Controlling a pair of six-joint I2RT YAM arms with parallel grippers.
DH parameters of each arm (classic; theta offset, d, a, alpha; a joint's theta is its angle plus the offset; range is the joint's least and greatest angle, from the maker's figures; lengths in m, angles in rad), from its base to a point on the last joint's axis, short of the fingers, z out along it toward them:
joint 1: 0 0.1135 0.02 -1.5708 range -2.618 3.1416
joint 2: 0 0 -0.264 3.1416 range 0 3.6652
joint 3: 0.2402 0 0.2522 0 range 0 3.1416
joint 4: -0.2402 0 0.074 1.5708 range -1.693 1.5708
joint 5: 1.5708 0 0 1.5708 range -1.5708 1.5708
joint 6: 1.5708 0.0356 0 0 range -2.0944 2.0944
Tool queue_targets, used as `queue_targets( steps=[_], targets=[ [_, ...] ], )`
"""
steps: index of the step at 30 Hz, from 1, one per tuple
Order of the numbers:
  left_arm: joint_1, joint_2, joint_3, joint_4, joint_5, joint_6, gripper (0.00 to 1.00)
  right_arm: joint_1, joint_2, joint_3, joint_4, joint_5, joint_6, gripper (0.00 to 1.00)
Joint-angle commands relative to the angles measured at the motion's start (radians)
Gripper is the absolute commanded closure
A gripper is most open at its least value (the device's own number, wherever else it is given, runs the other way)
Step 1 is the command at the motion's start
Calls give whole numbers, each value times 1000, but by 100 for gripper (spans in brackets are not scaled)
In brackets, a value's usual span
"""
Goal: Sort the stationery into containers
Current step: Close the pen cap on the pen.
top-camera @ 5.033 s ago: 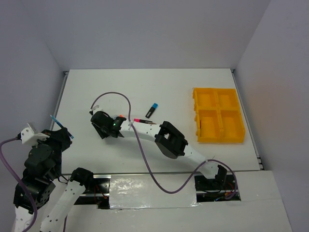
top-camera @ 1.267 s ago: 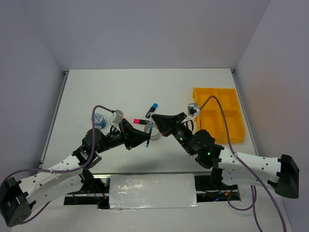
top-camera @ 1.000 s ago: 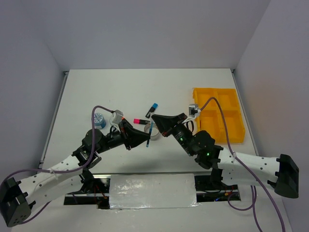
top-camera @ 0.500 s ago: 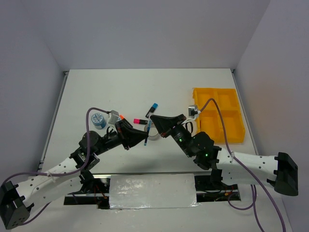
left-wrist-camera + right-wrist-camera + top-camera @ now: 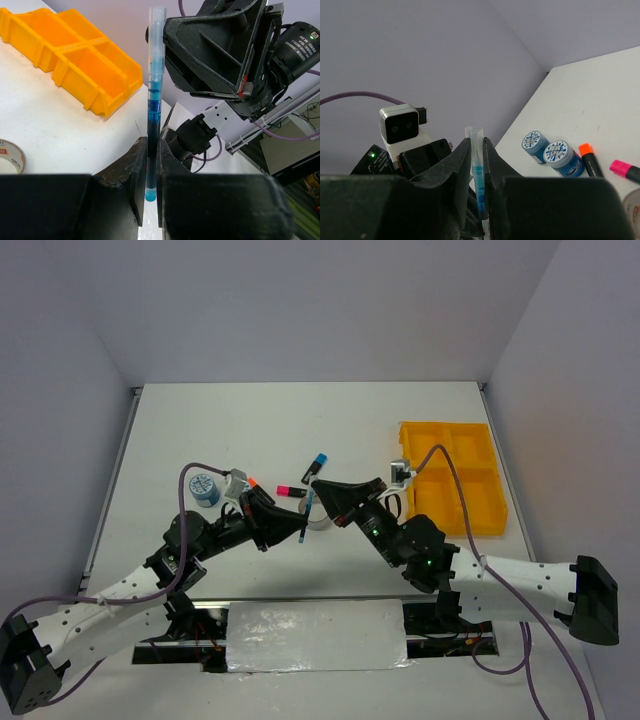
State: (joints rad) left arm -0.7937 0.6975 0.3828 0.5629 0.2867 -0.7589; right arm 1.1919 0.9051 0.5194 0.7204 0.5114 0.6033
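Though clamped by left gripper [image 5: 151, 146] and right gripper [image 5: 476, 146], the blue pen [image 5: 155, 75] is partly hidden.
The tape ring [image 5: 11, 152] is cropped.

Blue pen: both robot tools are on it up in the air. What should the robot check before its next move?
1. Left tool shut on the lower end of the blue pen: ok.
2. Right tool shut on the upper part of the same pen: ok.
3. Pen straight between the two tools, not bent: ok.
4. Yellow tray has room, with nothing showing in its four compartments: ok.
5. Purple cable of the right arm stays out of the way; it arcs over the tray's left side: ok.
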Motion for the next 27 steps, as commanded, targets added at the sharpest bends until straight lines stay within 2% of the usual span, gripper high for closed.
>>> queue_targets(
  steps=[1,7,15,20,24,27],
  targets=[
    [4,-16,11,164,12,33,100,17,-17,-16,-21,-39,-26,80],
    [4,-23,11,163,19,43,100,18,-14,-1,-21,-83,-39,76],
    [4,-53,18,121,-14,61,100,21,-23,-18,7,-123,-56,64],
    [4,-66,33,103,-12,67,100,21,-21,-24,45,-198,-73,54],
    [4,-61,45,97,3,69,100,26,8,-6,74,-289,-102,55],
    [4,-52,42,110,25,63,100,28,20,1,83,-301,-114,66]
  ],
)
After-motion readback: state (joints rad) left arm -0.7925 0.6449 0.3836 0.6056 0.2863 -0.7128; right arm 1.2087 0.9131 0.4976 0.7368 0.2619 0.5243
